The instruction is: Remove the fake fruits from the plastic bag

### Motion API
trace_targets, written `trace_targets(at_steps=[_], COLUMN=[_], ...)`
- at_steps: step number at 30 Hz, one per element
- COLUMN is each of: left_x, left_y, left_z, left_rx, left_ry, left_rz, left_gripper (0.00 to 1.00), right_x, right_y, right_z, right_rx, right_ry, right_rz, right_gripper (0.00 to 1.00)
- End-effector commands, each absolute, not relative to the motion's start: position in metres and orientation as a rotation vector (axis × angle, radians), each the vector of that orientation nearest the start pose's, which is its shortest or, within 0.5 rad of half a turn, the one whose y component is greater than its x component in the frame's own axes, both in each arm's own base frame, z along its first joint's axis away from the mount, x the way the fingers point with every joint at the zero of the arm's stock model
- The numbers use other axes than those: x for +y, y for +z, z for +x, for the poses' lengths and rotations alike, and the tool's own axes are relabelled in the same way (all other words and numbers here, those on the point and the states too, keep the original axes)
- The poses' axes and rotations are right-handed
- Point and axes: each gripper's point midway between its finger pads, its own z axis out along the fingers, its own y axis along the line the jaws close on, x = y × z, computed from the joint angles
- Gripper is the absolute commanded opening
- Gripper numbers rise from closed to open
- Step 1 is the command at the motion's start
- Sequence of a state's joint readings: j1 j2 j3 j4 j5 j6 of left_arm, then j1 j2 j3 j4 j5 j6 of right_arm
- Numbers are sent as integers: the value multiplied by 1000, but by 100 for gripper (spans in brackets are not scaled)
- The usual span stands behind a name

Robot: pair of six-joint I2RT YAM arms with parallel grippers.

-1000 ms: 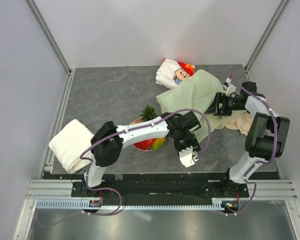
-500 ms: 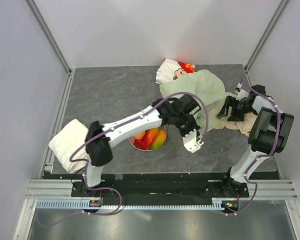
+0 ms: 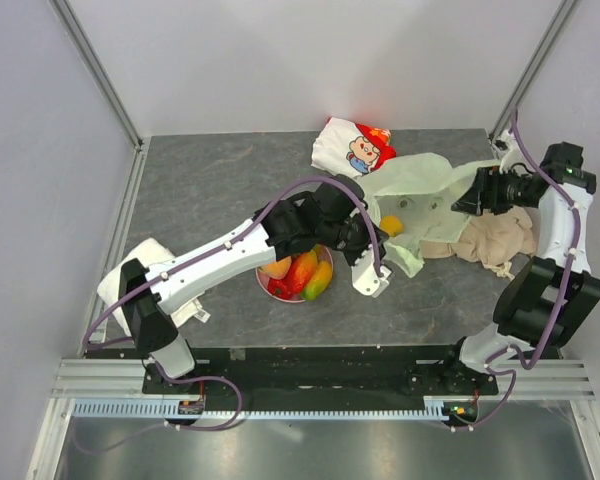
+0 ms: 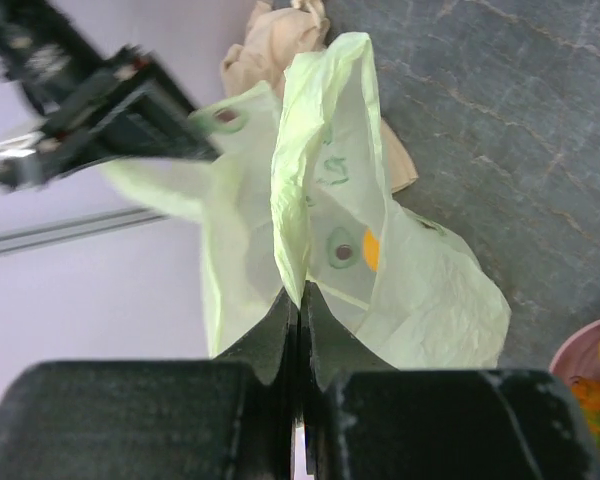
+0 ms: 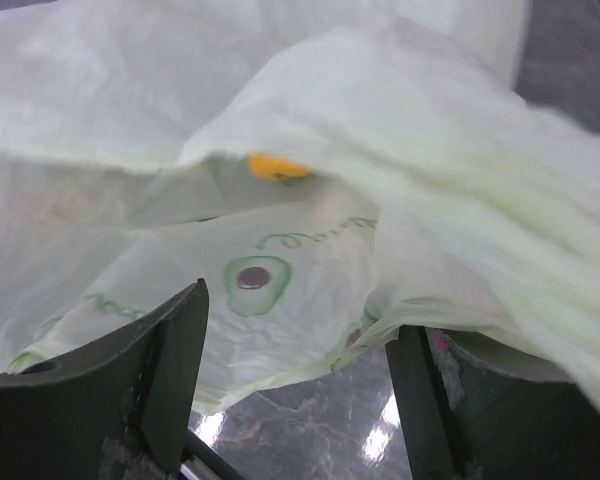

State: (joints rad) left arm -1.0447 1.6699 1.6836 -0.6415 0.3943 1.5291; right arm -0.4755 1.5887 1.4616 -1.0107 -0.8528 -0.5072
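Up toward 2 o'clock on the grey table, seen from above, the plastic bag is pulled open between the two arms. It is thin, pale green and translucent, creased into soft folds. It carries small printed ovals with dark centres and a few green scribbled marks. Light passes through the film, so a single orange fruit shows as a bright yellow-orange patch inside, near the bag's 8 o'clock side.

The left gripper has its jaws pressed together on a folded edge of the bag, and the film rises in a narrow ridge straight out of the pinch. The right gripper sits at the bag's 3 o'clock end with its jaws standing wide apart. The film drapes across the gap between them. From these views I cannot tell whether it is hooked on a finger.

At 8 o'clock from the bag, just beside it, the pink plate holds glossy fake fruits: a peach-coloured one, a red one and a yellow-red one, packed against each other. The cartoon pouch lies at 10 o'clock from the bag, touching its edge. The beige cloth is bunched at 4 o'clock, partly under the film.
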Motion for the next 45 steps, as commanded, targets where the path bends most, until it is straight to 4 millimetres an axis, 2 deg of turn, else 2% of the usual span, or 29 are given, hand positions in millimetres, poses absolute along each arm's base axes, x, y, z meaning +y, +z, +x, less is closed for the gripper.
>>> trace_targets(at_steps=[1, 4, 6, 9, 10, 12, 13, 16, 17, 18, 20, 22, 23, 24, 26, 28, 30, 31, 32, 33, 34, 35, 36, 37, 38, 39, 40, 41, 45], left_x=[-441, -437, -435, -436, -437, -439, -440, -442, -442, -441, -441, -441, -440, -441, -441, -442, -443, -443, -443, -441, -441, -440, -439, -438, -438, -437, -438, -438, -438], left_y=[271, 263, 261, 261, 262, 262, 263, 264, 267, 268, 271, 274, 275, 276, 279, 283, 287, 287, 287, 286, 284, 285, 281, 281, 281, 281, 282, 283, 286], left_z=[215, 210, 210, 208, 208, 209, 209, 212, 215, 216, 222, 227, 230, 231, 234, 235, 235, 236, 236, 236, 235, 235, 234, 235, 235, 236, 236, 237, 239], left_rx=[427, 453, 480, 505, 507, 528, 524, 528, 527, 530, 543, 565, 573, 570, 571, 570, 564, 569, 570, 572, 575, 578, 588, 596, 604, 621, 625, 631, 646], left_ry=[-228, -264, -279, -302, -307, -323, -322, -321, -311, -304, -293, -282, -280, -278, -279, -283, -288, -291, -294, -294, -296, -295, -301, -301, -302, -306, -307, -304, -289], left_rz=[2120, 2131, 2129, 2122, 2119, 2112, 2110, 2107, 2101, 2098, 2090, 2078, 2073, 2071, 2063, 2048, 2036, 2033, 2032, 2033, 2037, 2035, 2040, 2037, 2033, 2026, 2020, 2016, 2005], left_gripper=[2, 2, 2, 2, 2, 2, 2, 2, 2, 2, 2, 2, 2, 2, 2, 2, 2, 2, 2, 2, 2, 2, 2, 2, 2, 2, 2, 2, 2], right_x=[23, 50, 62, 68, 68, 70, 70, 52, 30, 19, -12, -31, -53, -61, -66, -49, -16, 21, 37, 52, 84, 90, 93, 111, 114, 120, 121, 120, 114], right_y=[226, 216, 203, 196, 196, 204, 218, 240, 249, 253, 253, 247, 245, 250, 281, 309, 323, 321, 321, 302, 302, 306, 277, 271, 266, 245, 235, 236, 220], right_z=[323, 297, 285, 292, 307, 316, 323, 318, 323, 322, 315, 311, 307, 304, 296, 292, 296, 294, 303, 306, 300, 325, 326, 325, 337, 338, 348, 361, 390], right_rx=[2133, 2120, 2151, 2160, 2127, 2099, 2063, 2046, 2060, 2083, 2176, 2274, 2310, 2295, 2151, 2072, 1985, 1958, 1920, 1961, 1998, 1903, 1973, 1956, 1930, 1963, 1980, 1962, 1972], right_ry=[916, 957, 966, 938, 884, 850, 824, 842, 798, 786, 743, 712, 639, 623, 575, 580, 671, 748, 746, 780, 865, 782, 750, 727, 668, 660, 635, 616, 538], right_rz=[-625, -858, -929, -915, -923, -935, -946, -891, -823, -775, -629, -470, -389, -355, -430, -502, -598, -719, -784, -793, -750, -780, -753, -817, -831, -838, -817, -770, -711], right_gripper=[77, 76, 75, 73, 73, 73, 76, 81, 84, 97, 98, 98, 98, 98, 98, 98, 98, 95, 91, 86, 86, 86, 86, 87, 87, 89, 89, 89, 91])
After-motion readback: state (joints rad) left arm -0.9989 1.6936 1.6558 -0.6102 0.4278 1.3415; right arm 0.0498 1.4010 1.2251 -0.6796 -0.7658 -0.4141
